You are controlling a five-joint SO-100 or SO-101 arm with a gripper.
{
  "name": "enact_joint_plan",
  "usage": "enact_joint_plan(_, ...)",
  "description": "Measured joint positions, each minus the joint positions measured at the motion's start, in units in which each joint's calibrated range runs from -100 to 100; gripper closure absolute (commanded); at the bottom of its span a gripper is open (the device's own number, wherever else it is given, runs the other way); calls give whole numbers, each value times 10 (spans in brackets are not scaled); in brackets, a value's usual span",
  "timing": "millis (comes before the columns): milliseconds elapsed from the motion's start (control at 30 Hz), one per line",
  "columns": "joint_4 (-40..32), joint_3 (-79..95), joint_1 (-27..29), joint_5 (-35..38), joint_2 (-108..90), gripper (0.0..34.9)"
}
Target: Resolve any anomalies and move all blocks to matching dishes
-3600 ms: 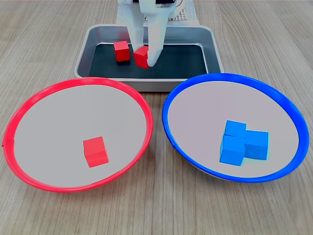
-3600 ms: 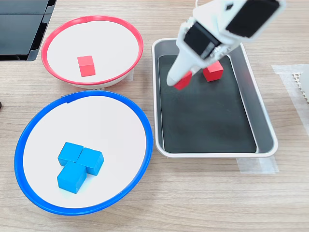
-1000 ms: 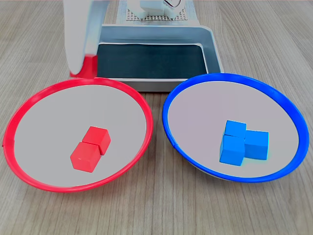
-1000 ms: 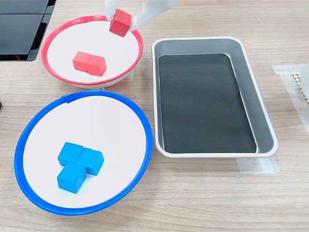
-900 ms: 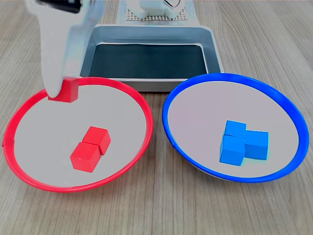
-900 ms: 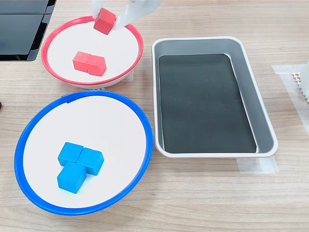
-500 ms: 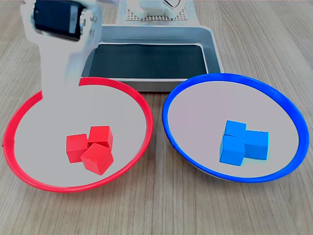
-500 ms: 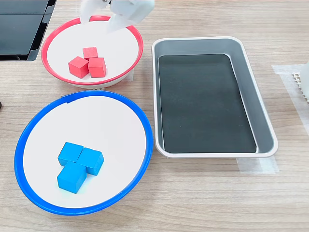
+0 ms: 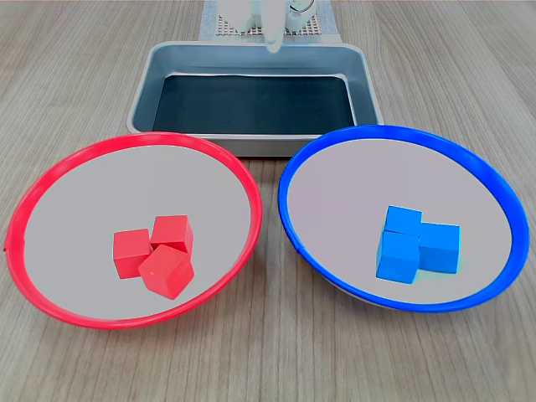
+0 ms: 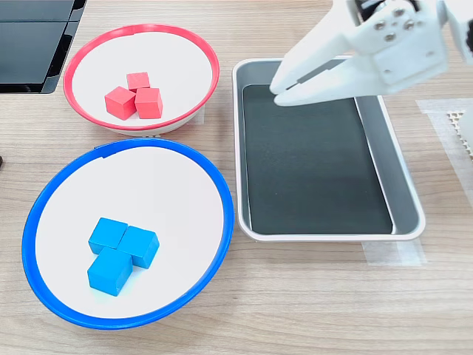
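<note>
Three red blocks lie bunched together in the red-rimmed dish, also seen as the red blocks in the dish in the second exterior view. Three blue blocks sit touching in the blue-rimmed dish; the second exterior view shows the blue blocks in that dish. My gripper hangs above the silver tray's far end, fingers a little open and holding nothing. Only a white fingertip shows in the first exterior view.
The silver tray with its black floor holds nothing; its rim lies behind both dishes. A black flat object is at the second exterior view's top left. A white perforated base stands behind the tray.
The arm has swung away from the red-rimmed dish and back over the tray. The three red blocks lie where they settled half a second ago.
</note>
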Motion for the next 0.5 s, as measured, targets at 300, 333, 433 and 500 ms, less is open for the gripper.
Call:
enact_joint_plan(300, 74, 142, -7, 25, -217, 348)
enact_joint_plan(333, 84, 142, -5, 24, -227, 348)
enact_joint_plan(433, 118, 142, -8, 22, -245, 348)
enact_joint_plan(500, 148, 142, -4, 19, -269, 348)
